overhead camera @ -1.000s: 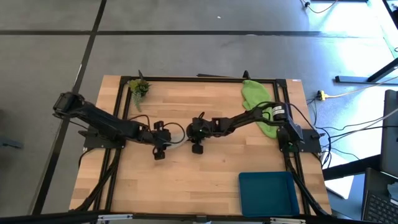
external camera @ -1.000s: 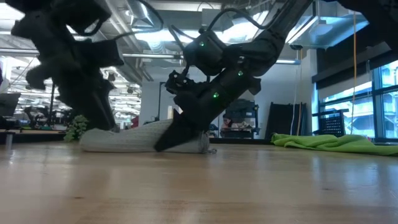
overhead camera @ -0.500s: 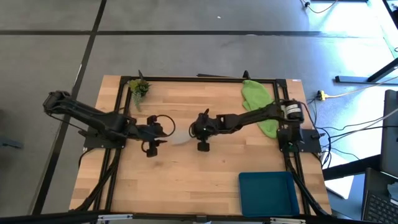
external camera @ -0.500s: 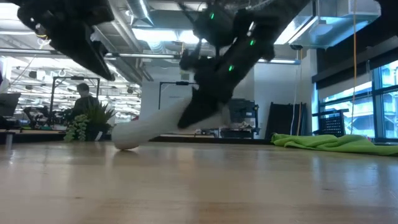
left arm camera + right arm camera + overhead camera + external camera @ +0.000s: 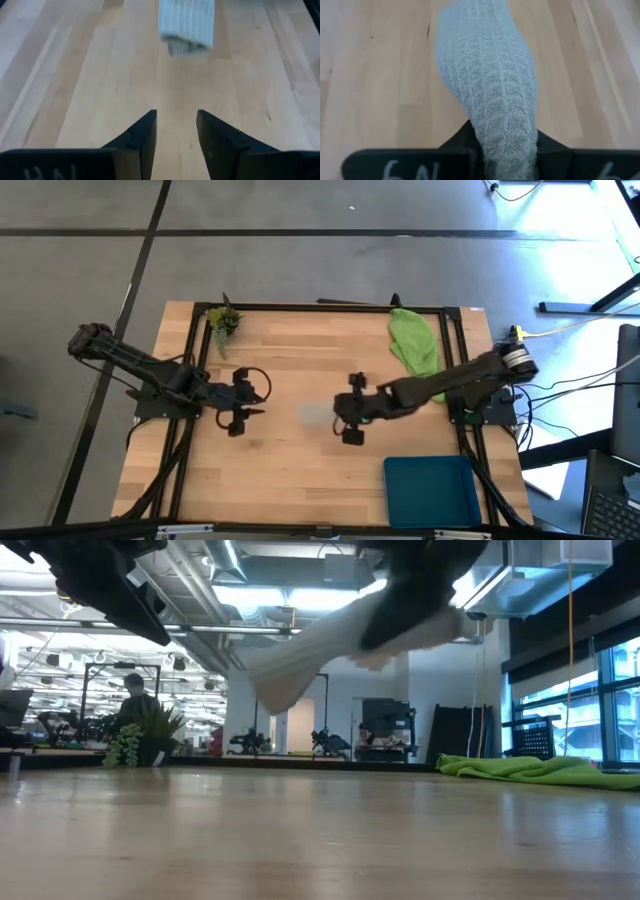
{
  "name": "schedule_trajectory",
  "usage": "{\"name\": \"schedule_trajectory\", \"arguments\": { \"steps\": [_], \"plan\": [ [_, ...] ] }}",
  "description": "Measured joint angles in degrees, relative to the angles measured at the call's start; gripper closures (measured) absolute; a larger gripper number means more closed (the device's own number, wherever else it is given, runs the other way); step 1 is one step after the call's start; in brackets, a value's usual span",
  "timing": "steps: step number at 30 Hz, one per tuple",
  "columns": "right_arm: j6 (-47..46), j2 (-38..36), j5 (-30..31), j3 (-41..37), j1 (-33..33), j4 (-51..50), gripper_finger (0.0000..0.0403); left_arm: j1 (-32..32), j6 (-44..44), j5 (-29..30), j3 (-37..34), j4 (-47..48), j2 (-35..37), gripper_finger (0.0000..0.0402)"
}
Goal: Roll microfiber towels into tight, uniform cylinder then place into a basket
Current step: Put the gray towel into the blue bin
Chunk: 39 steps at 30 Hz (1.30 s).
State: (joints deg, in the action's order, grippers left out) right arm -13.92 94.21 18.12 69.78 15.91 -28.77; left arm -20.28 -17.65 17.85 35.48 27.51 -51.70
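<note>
Over the wood counter (image 5: 280, 470) the right gripper (image 5: 345, 420), fingers clamped on the grey roll (image 5: 487, 95), lifts it clear to reach the basket (image 5: 430, 490) at 5 o'clock, while the left gripper (image 5: 240, 400) waits at 9 o'clock, fingers (image 5: 142, 135) apart

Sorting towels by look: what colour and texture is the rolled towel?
Pale grey-white rolled towel, waffle-knit weave; clearest in the right wrist view.

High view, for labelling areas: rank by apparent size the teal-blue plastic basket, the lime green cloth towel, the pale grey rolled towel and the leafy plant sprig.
1. teal-blue plastic basket
2. lime green cloth towel
3. pale grey rolled towel, blurred and partly hidden by the right gripper holding it
4. leafy plant sprig

The last two look close, so their order is unsure.
</note>
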Motion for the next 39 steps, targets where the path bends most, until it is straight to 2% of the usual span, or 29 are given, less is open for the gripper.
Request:
{"name": "schedule_trajectory", "arguments": {
  "steps": [11, 21, 27, 31, 35, 39],
  "plan": [
    [-32.4, -4.6, 9.3, 0.0, 17.0, -17.7, 0.0355, -0.6, 0.2, 0.4, 0.0, -0.1, 0.0, 0.0272],
    [-61.9, -4.7, 11.3, 0.0, 32.0, -24.7, 0.0355, -0.5, 0.2, 1.2, 0.0, -0.2, 0.0, 0.0272],
    [-76.0, -4.7, 9.8, 0.0, 39.4, -26.8, 0.0355, -0.5, 0.2, 2.6, 0.0, -0.2, 0.0, 0.0272],
    [-82.7, -4.7, 5.0, 0.0, 43.4, -28.6, 0.0355, -0.5, 0.3, 2.7, 0.0, -0.7, 0.0, 0.0272],
    [-87.3, -4.5, 2.7, 0.0, 46.6, -30.0, 0.0355, -0.5, 0.3, 2.7, 0.0, -1.4, 0.0, 0.0272],
    [-88.0, -4.4, 1.5, 0.0, 48.1, -30.3, 0.0355, -0.5, 0.3, 2.7, 0.0, -1.4, 0.0, 0.0272]
  ]
}}
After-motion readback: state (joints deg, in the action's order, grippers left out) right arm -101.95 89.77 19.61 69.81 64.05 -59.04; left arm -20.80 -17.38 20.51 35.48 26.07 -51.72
